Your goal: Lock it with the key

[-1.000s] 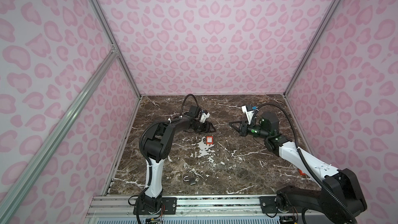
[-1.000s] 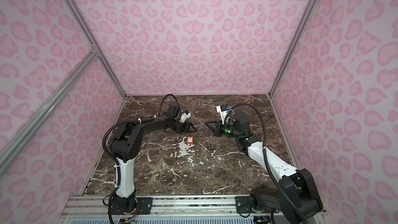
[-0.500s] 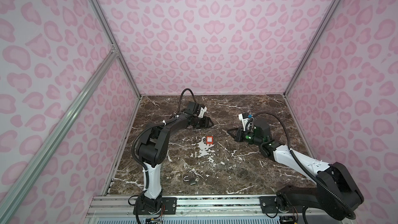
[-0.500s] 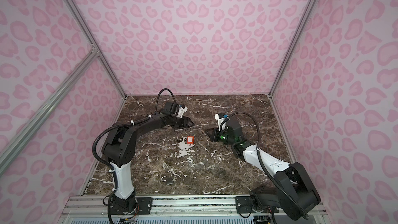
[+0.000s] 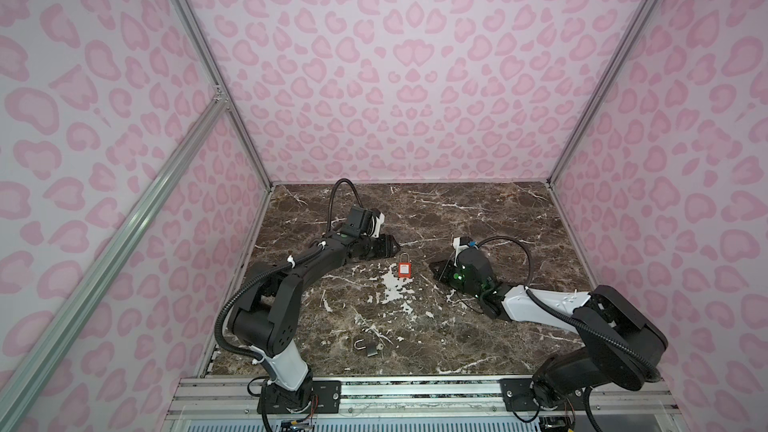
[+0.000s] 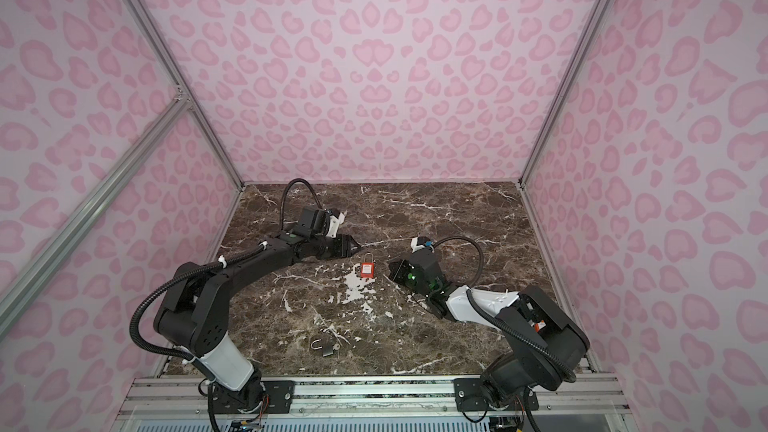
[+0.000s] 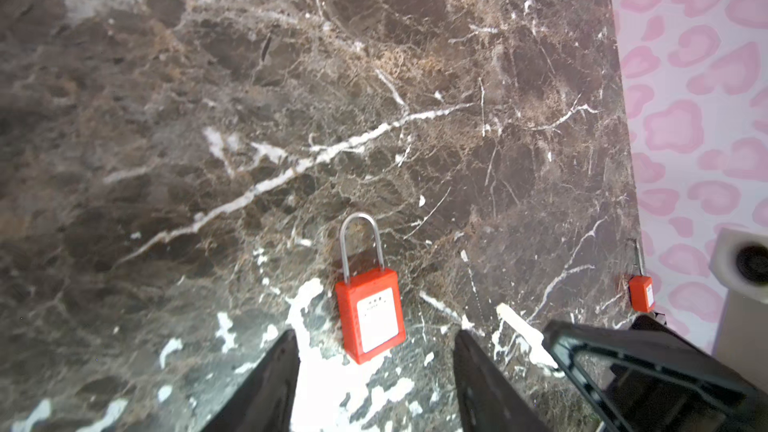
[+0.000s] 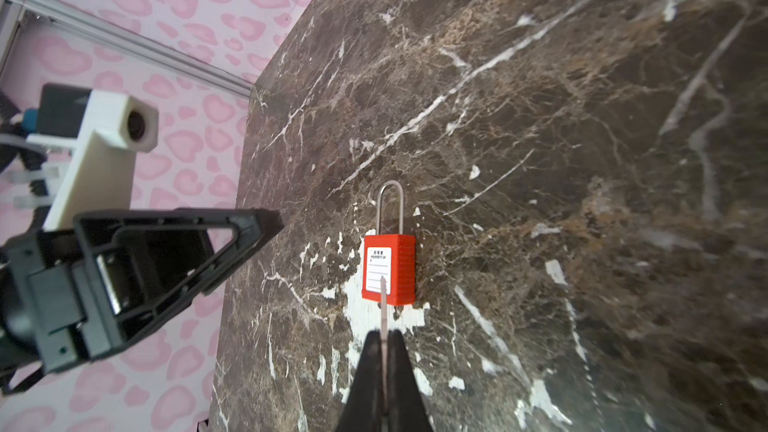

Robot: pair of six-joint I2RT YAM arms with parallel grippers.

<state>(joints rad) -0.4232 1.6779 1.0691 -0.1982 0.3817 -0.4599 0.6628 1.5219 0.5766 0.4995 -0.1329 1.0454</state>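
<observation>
In both top views the red padlock (image 5: 404, 270) lies flat on the marble worktop (image 5: 478, 218), label up, its shackle pointing at the back wall. The left hand (image 5: 392, 245) is low over the worktop just beyond the shackle end, on the padlock's left, apart from it. The right hand (image 5: 434, 265) is near the padlock's right side and points at it, also apart from it. A small grey lock (image 5: 370, 347) lies well apart from the padlock, toward the front rail.

In the left wrist view the padlock (image 7: 370, 317) sits just ahead of the left hand (image 7: 375, 336). The two dark fingers (image 7: 282, 367) are spread wide and hold nothing. Both legs of the steel shackle reach the red body. The right hand's black frame shows beside the padlock.

In the right wrist view the right hand (image 8: 384, 340) is pressed together, pinching the key (image 8: 383, 305). The thin blade juts out toward the padlock's bottom end, and its tip shows over the white label. Whether the tip touches the padlock I cannot tell. The left hand shows to one side of the padlock, clear of it.
</observation>
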